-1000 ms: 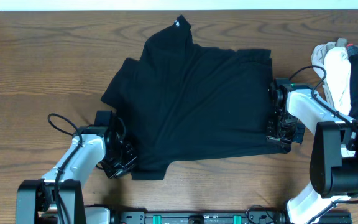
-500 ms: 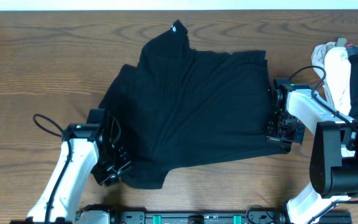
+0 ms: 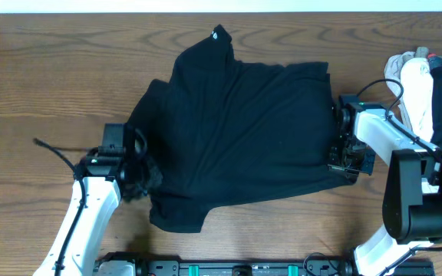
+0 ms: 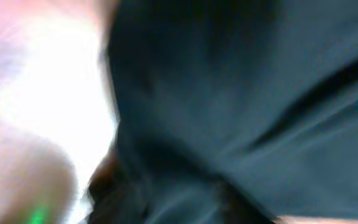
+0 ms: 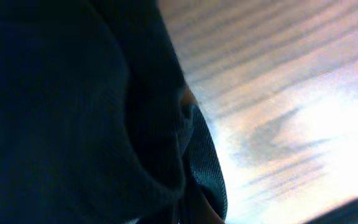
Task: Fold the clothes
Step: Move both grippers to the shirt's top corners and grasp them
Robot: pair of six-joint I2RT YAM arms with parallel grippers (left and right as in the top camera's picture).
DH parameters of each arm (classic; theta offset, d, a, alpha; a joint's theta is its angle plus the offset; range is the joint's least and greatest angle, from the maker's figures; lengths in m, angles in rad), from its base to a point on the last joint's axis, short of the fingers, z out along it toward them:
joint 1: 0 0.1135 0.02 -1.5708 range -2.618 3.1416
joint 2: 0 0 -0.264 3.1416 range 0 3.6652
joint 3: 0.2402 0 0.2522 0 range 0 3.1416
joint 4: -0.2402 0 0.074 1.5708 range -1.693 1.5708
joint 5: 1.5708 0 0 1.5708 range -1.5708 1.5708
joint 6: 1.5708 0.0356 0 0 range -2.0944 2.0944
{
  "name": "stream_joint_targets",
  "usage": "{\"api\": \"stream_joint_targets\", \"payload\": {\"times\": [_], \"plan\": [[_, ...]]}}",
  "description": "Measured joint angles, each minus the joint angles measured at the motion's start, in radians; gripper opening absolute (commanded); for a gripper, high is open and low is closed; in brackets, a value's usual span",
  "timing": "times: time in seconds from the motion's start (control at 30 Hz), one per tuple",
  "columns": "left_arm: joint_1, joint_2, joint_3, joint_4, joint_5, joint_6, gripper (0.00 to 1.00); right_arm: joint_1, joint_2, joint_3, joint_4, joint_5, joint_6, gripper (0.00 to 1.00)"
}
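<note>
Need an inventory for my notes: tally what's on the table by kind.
Black shirt: 1
Pile of other clothes: 1
Robot arms: 2
Total: 4

Black garment point(image 5: 61, 112): fills the left half and lower middle, very close to the lens, soft and out of focus.
Rolled edge point(image 5: 197, 158): curves from the top centre down toward the bottom, with a fine knit weave showing along it.
Table point(image 5: 278, 68): wood grain in slanting stripes across the upper right, washed out by bright glare lower down.
Dark strip point(image 5: 356, 208): bottom right corner, too blurred to identify.
</note>
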Motion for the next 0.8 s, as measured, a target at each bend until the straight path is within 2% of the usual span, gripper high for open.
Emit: {"api": "stream_joint_targets", "payload": {"times": [0.07, 0.23, 0.27, 0.33, 0.4, 0.47, 0.57, 0.63, 0.8], "plan": [[0.000, 0.000, 0.001, 0.085, 0.017, 0.032, 0.06, -0.016, -0.010, 0.026, 0.003, -0.027, -0.003, 0.02], [0.000, 0.006, 0.005, 0.309, 0.040, 0.136, 0.06, -0.064, -0.121, 0.107, 0.028, -0.129, -0.028, 0.17], [0.000, 0.013, 0.005, 0.360, 0.041, 0.158, 0.06, -0.072, -0.154, 0.123, 0.053, -0.163, -0.046, 0.23], [0.000, 0.034, 0.007, 0.451, 0.042, 0.189, 0.12, -0.077, -0.209, 0.147, 0.116, -0.241, -0.090, 0.46], [0.000, 0.072, 0.014, 0.537, 0.044, 0.219, 0.24, -0.077, -0.237, 0.163, 0.148, -0.291, -0.103, 0.56], [0.000, 0.131, 0.035, 0.587, 0.047, 0.237, 0.29, -0.077, -0.245, 0.167, 0.156, -0.326, -0.116, 0.57], [0.000, 0.253, 0.101, 0.620, 0.049, 0.264, 0.31, -0.081, -0.230, 0.164, 0.200, -0.356, -0.128, 0.46], [0.000, 0.339, 0.167, 0.625, 0.052, 0.296, 0.33, -0.084, -0.214, 0.164, 0.278, -0.368, -0.125, 0.42], [0.000, 0.555, 0.371, 0.630, 0.057, 0.359, 0.37, -0.088, -0.138, 0.165, 0.485, -0.391, -0.096, 0.40]]}}
